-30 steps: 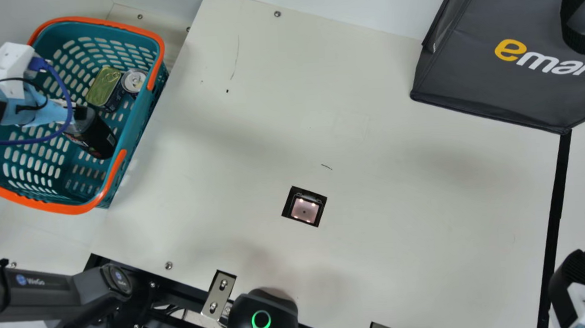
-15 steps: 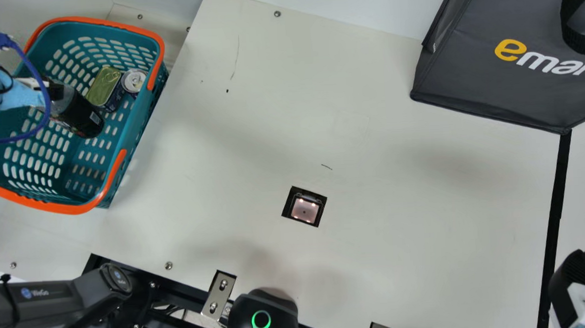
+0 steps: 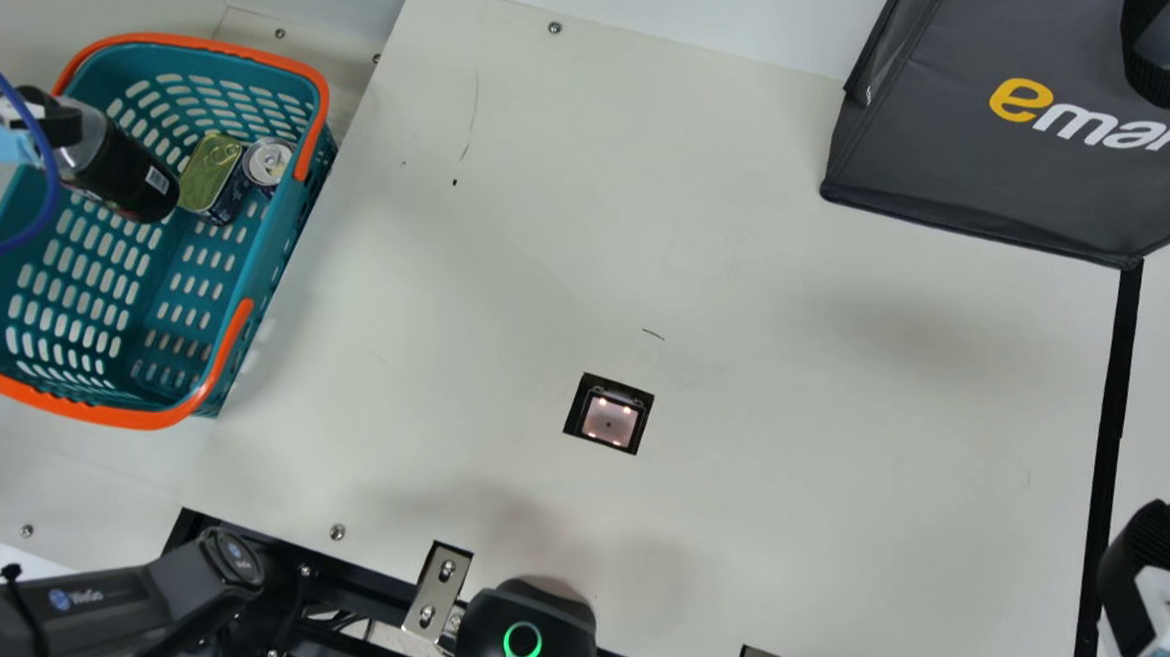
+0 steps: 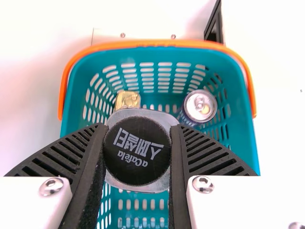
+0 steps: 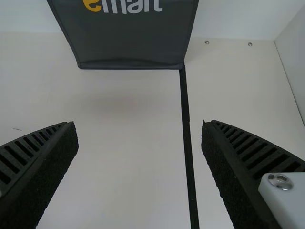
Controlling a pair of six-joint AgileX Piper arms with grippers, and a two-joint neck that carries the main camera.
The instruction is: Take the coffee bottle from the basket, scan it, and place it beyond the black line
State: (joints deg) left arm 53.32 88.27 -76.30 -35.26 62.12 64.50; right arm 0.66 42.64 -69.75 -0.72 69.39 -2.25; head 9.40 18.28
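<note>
Black coffee bottle (image 3: 124,172) tilting over the basket (image 3: 283,234), ten o'clock in main view; left claw (image 4: 137,138) gripping its cap end. Bottle shifting toward eleven o'clock, apparently rising: lift seems to be working, scanner (image 3: 609,422) pass still pending. Right claw (image 5: 139,125) standing open, four o'clock in main view.

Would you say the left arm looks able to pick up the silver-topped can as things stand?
Probably not: the left gripper is closed on the coffee bottle and would likely have to release it first, though the silver-topped can itself looks uncovered.
</note>
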